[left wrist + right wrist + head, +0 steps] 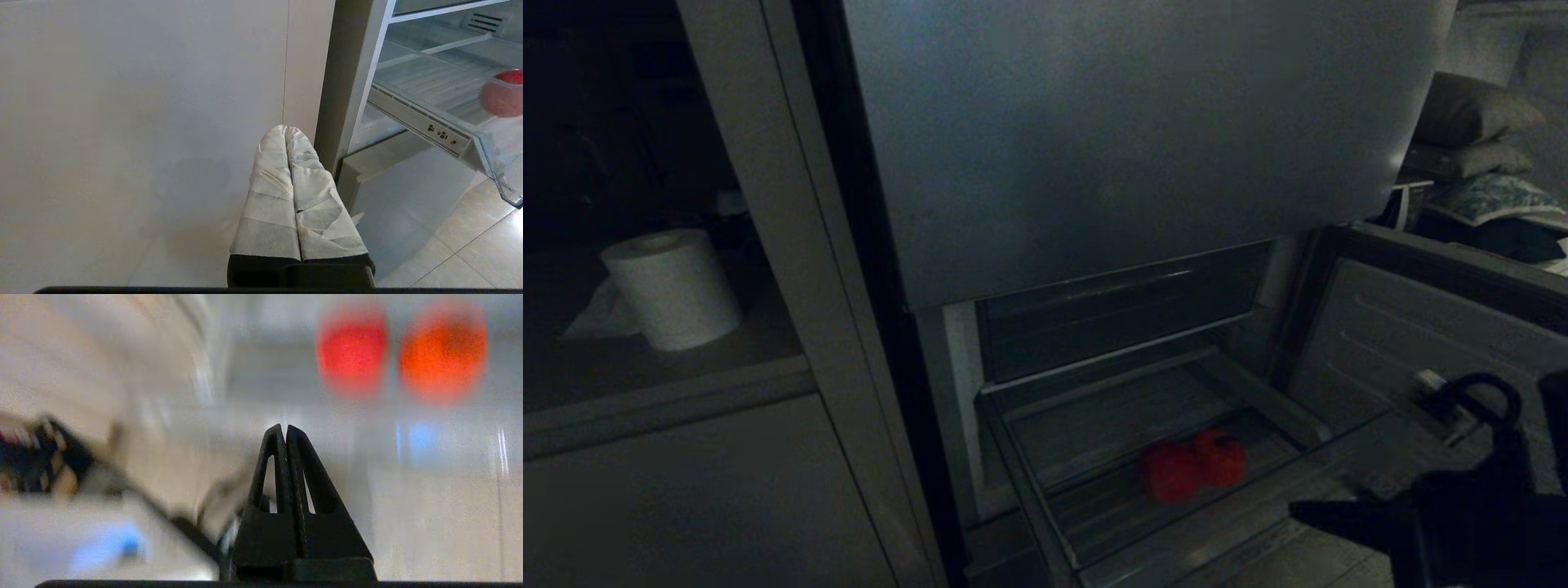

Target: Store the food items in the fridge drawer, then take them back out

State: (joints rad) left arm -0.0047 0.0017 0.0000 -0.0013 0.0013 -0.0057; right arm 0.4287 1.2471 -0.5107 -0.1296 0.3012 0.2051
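Two red food items (1192, 472) lie side by side on the ribbed floor of the pulled-out clear fridge drawer (1045, 498). In the right wrist view they show as two blurred red blobs (352, 351) (443, 353) beyond the drawer's front lip. My right gripper (1298, 510) (284, 428) is shut and empty, outside the drawer at its front right, its tip aimed towards the drawer. My left gripper (286, 128), with tape-wrapped fingers, is shut and empty, low beside the fridge's left frame; one red food item (502, 96) shows at the edge of that view.
The fridge's upper door (1135, 122) is shut above the open middle section, whose door (1421, 343) swings out to the right. A cabinet (727, 490) with a paper roll (674, 286) stands on the left. Cushions (1478, 155) are stacked at the far right.
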